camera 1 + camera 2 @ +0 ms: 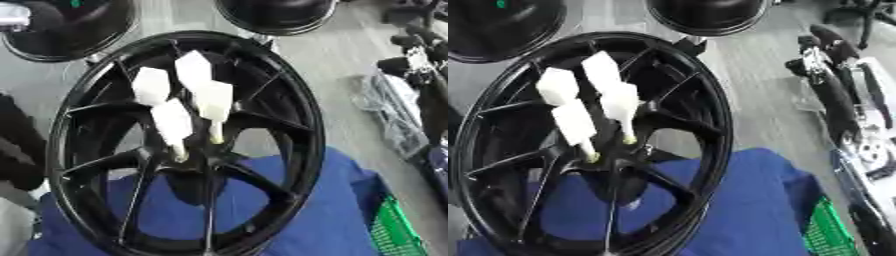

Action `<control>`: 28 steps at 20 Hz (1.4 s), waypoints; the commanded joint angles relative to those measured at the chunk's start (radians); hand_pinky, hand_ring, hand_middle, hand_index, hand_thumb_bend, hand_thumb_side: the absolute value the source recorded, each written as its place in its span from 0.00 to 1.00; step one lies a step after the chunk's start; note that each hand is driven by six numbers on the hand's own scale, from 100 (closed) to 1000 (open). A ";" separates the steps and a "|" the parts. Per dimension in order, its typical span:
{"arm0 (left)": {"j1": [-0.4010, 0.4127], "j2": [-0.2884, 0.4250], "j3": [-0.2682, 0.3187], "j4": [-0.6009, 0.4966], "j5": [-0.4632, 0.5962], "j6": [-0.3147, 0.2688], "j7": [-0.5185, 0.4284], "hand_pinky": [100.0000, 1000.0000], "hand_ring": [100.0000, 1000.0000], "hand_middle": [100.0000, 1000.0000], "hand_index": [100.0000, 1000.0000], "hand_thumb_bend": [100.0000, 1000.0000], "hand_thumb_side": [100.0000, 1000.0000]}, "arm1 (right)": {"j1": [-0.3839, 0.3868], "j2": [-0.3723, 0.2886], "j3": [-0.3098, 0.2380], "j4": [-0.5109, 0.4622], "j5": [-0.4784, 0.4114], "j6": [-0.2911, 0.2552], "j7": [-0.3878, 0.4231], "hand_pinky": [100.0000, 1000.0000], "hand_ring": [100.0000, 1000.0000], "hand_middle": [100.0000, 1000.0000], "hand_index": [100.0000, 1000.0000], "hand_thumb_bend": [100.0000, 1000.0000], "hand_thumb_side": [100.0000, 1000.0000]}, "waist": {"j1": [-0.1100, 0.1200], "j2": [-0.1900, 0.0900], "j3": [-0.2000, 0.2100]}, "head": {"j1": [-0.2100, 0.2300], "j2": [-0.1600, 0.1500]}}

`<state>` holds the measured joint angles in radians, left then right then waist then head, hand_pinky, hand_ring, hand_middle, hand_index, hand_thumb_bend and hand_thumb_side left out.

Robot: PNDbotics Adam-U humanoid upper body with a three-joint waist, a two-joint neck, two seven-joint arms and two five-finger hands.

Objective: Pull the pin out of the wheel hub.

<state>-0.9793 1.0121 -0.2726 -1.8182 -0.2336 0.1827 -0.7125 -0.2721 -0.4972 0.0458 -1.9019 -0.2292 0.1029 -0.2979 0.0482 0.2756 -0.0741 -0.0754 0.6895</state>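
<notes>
At the left edge a dark mass, which I take for my left hand (16, 150), sits well apart from the work; I cannot tell how it is set. The wheel hub (308, 115) lies face up on a blue cloth (324, 210), black, rigid and, I judge, heavy enough to stay put. Four white pins (172, 121) stick out of its centre, each a broad faceted head on a thin shank. They look light, stiff and smooth plastic, so I would grasp a head, not the shank, and pull straight along its axis. Lower right, a green basket (395, 232) shows only its wall; its contents are hidden. My right hand (826, 42) lies far right, its state unclear.
</notes>
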 commanded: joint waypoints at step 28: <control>-0.134 -0.077 -0.155 0.060 0.083 -0.056 -0.072 0.77 0.79 0.72 0.79 0.62 0.23 | -0.014 -0.022 -0.003 -0.013 0.001 0.000 0.006 0.73 0.63 0.78 0.89 0.00 0.58 | 0.003 -0.022 -0.004 | -0.010 -0.021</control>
<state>-1.0910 0.9264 -0.4243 -1.7479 -0.1345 0.1324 -0.7640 -0.2768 -0.4972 0.0446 -1.9019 -0.2292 0.1027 -0.2949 0.0536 0.2757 -0.0789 -0.0822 0.6822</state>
